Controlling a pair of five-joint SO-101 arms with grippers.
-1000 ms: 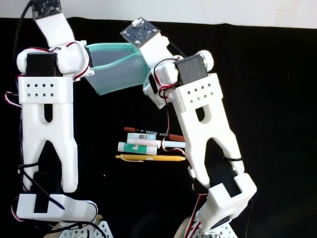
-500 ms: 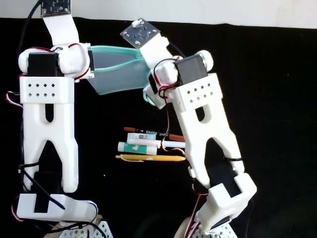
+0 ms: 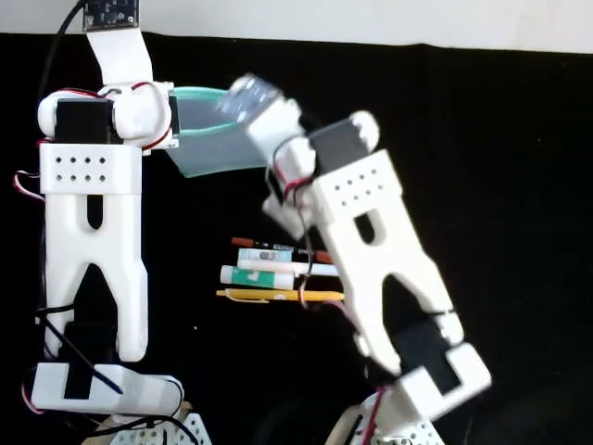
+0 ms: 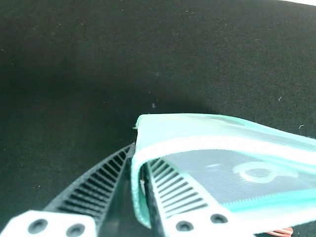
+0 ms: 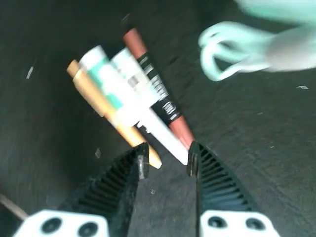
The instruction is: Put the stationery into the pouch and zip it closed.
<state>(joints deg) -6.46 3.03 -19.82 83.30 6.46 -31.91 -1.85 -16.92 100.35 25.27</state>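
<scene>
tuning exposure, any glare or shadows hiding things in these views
High view: even light, no shadow hiding the stationery on the black cloth. Left wrist view: the pouch washes out near white at its rim where the left gripper clamps it. Right wrist view: the pouch loop looks pale, the stationery evenly lit.

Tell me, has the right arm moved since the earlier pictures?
Yes. In the high view the right arm has swung left, covering more of the stationery, which stayed in place. The right gripper is open near it.

Black cloth-covered desk (image 3: 519,185) spans high view; pale wall (image 3: 371,23) strip along 12 o'clock edge; light even.
</scene>
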